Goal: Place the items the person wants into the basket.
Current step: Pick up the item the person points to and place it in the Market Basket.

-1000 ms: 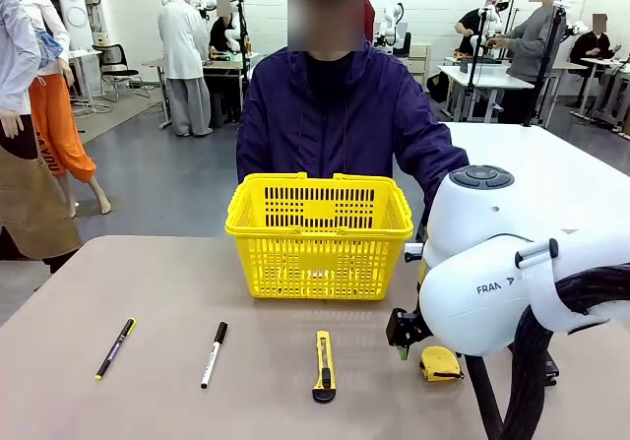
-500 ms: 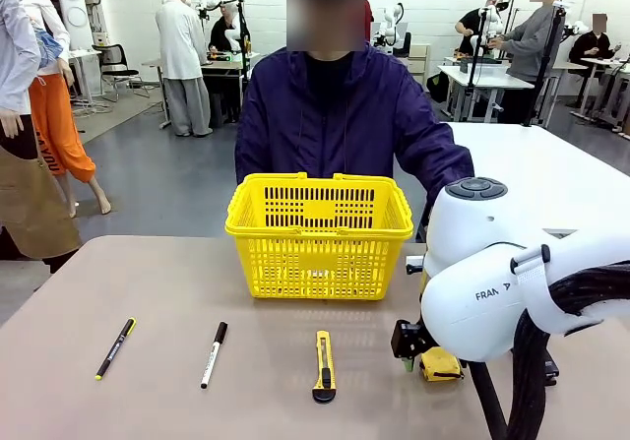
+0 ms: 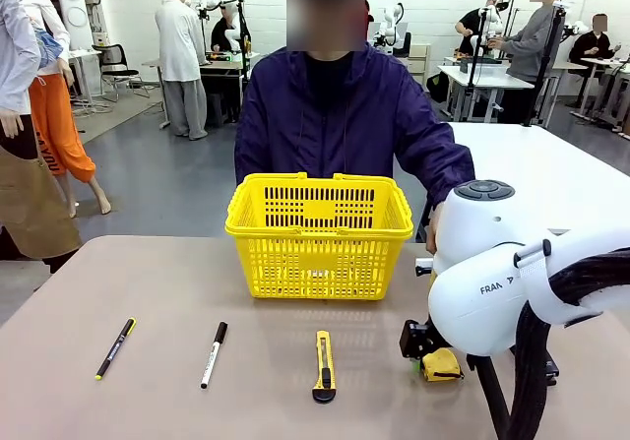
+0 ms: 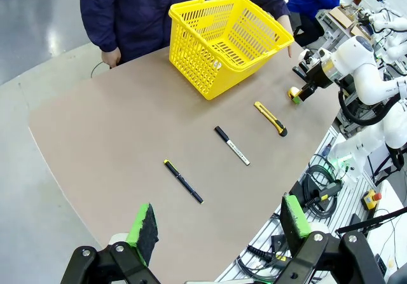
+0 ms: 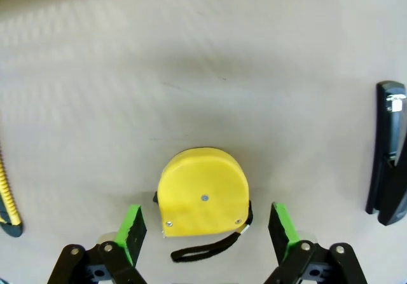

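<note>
The yellow tape measure (image 5: pixel 203 192) lies flat on the table between the two green pads of my right gripper (image 5: pixel 206 227), which stands open around it and low over it (image 3: pixel 413 346). Left of it lie the yellow-and-black utility knife (image 3: pixel 324 365) and, far left, the thin black pen with yellow ends (image 3: pixel 116 347). The yellow basket (image 3: pixel 319 233) stands at the far middle of the table, in front of the person (image 3: pixel 345 115). My left gripper (image 4: pixel 218 220) hangs open high above the table's left side, holding nothing.
A white marker with a black cap (image 3: pixel 214 354) lies between the pen and the knife. A black stapler (image 5: pixel 388 179) lies just right of the tape measure. The person's hand (image 3: pixel 433 228) rests beside the basket's right side, behind my right arm.
My right arm has sunk lower and shifted slightly right, bringing its open gripper down around the tape measure. The objects on the table have not moved.
</note>
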